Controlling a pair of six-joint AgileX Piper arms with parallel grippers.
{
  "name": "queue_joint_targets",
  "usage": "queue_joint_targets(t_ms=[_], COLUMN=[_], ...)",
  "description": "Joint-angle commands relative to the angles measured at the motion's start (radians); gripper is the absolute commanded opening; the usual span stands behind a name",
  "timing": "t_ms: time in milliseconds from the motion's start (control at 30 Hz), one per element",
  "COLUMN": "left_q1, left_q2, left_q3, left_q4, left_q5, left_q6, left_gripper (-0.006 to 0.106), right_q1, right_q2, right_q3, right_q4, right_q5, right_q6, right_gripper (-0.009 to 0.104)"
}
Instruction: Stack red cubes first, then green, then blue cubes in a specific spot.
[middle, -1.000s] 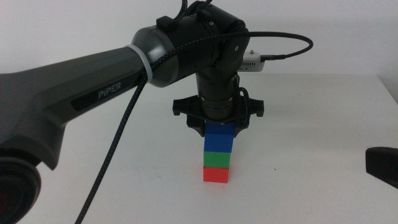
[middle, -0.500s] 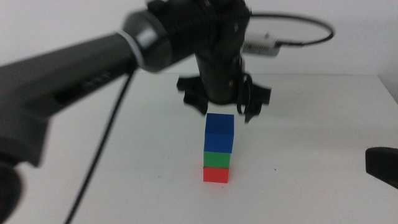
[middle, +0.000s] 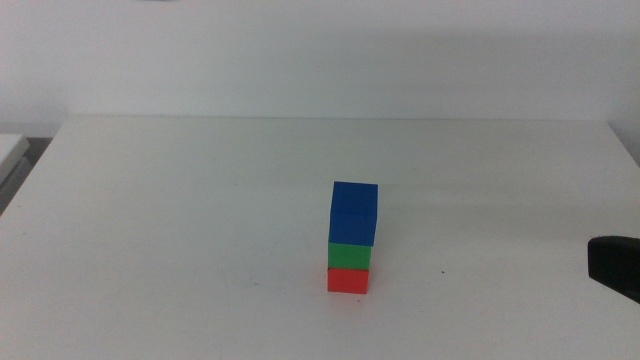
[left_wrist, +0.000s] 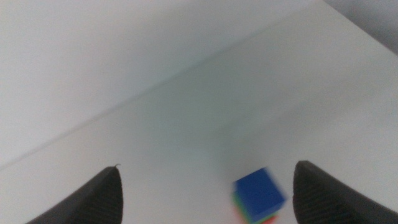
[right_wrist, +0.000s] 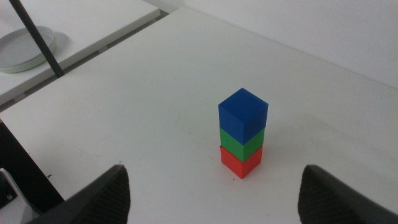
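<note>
A three-cube stack stands on the white table: red cube (middle: 348, 281) at the bottom, green cube (middle: 350, 256) in the middle, blue cube (middle: 354, 212) on top, with the spot hidden beneath. My left gripper (left_wrist: 206, 167) is open, high above the stack and out of the middle view. Its wrist view looks down on the blurred blue cube (left_wrist: 260, 193). My right gripper (right_wrist: 212, 171) is open and empty, well back from the stack, facing the blue cube (right_wrist: 242, 115), green cube (right_wrist: 241, 143) and red cube (right_wrist: 239, 163). Its dark body (middle: 615, 268) shows at the middle view's right edge.
A round pale dish (right_wrist: 28, 48) lies on a lower side surface beyond the table's edge. A thin dark rod (right_wrist: 37, 38) crosses in front of it. A dark arm base (right_wrist: 25, 177) stands at the table's corner.
The left arm let go of the blue cube, rose and drew back out of the middle view. The stack stayed put and the right arm did not move.
</note>
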Motion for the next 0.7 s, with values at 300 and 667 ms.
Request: queue_joint_targets(t_ms=[300, 667], left_q1=[0.459, 0.74], left_q2=[-0.615, -1.012], left_q3=[0.677, 1.114], left_q4=[-0.328, -0.64], left_q5=[-0.366, -0.574], left_q6=[0.316, 0.446], left_gripper=[0.094, 0.094], right_q1=[0.004, 0.004], right_q2=[-0.004, -0.004], right_q3=[0.004, 0.004], right_q4=[-0.007, -0.007], right_q5=[-0.013, -0.013], right_q6=[-0.004, -0.004], right_gripper=[0.093, 0.093])
